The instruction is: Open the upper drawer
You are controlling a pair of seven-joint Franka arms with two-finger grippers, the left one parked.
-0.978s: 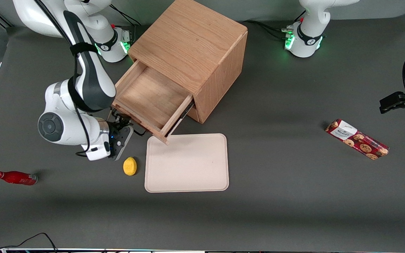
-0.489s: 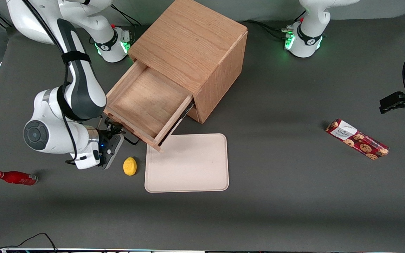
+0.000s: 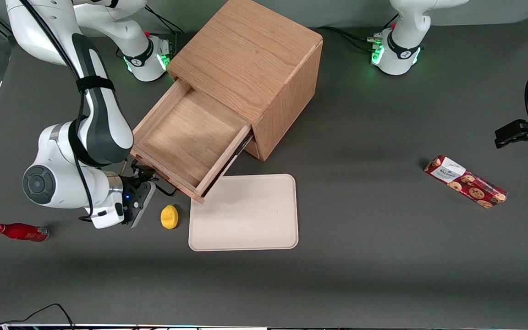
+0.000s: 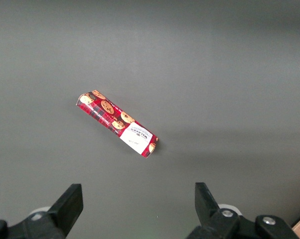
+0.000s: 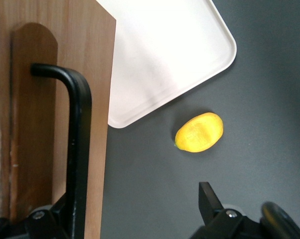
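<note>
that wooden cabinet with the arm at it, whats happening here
The right arm's tool is at the black handle of the upper drawer, which is already pulled well out of the cabinet and empty. A lemon and a pale tray lie just in front of it.

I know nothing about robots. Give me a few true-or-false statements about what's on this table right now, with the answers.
1. The upper drawer is pulled out and holds nothing. True.
2. The lemon lies on the tray. False: it lies on the table beside the tray.
3. The pincer is at the drawer's black handle. True.
4. The cookie pack is in the drawer. False: it lies on the table toward the parked arm's end.
5. The red bottle stands upright. False: it lies on its side.
</note>
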